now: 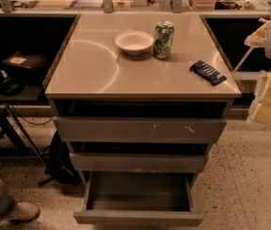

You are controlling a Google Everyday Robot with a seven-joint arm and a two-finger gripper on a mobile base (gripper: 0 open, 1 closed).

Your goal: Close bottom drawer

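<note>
The bottom drawer [138,218] is the lowest and narrowest of three grey metal drawers in the cabinet. It stands pulled far out toward me, and its shallow tray shows nothing inside. Its plain low front panel is near the lower edge of the camera view. Above it, the mid-width drawer [138,162] and the widest drawer [140,129], which has yellowish scratch marks, sit slightly out. My gripper [269,99] hangs at the right edge of the view, higher than the cabinet top, well up and to the right of the bottom drawer and touching nothing.
On the cabinet top [92,75] stand a white bowl [134,42], a green can [163,40] and a dark snack packet [208,72]. A black bag [61,159] leans at the cabinet's left. A person's shoe [17,211] is at lower left. Speckled floor [250,176] lies to the right.
</note>
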